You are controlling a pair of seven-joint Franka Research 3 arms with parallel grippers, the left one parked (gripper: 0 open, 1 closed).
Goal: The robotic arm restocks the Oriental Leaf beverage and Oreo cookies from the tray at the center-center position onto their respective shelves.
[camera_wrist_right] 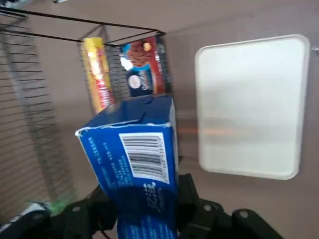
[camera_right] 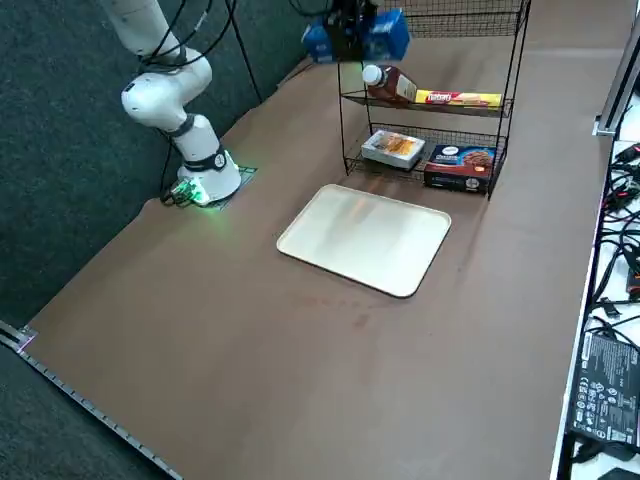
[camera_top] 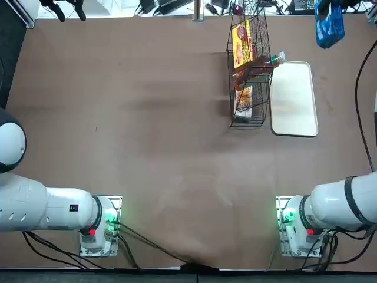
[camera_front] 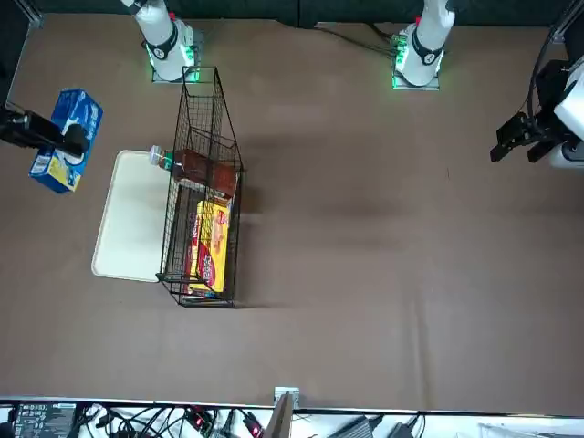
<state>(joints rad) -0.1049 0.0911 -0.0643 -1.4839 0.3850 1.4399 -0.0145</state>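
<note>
Blue Oreo pack (camera_wrist_right: 137, 169) comes first, close to my wrist camera, with its barcode end facing the lens. The right gripper (camera_wrist_right: 144, 196) has it pinched between two fingers, raised above the table (camera_top: 165, 153) on the right side of the scene, beyond the tray's right edge. My right arm (camera_top: 341, 203) is mounted at the near right.

To the left of the pack, the white tray (camera_top: 294, 99) lies flat and bare, just beside the black wire rack (camera_top: 247, 122). The tea bottle (camera_front: 203, 171) is in the rack, on its side on a middle tier, its white cap poking out towards the tray side. A yellow packet (camera_right: 458, 98) shares that tier, on the bottle's far side. One tier down sit a white-and-orange pack (camera_right: 393, 149) at the near end and a dark blue cookie box (camera_right: 460, 167) at the far end.
</note>
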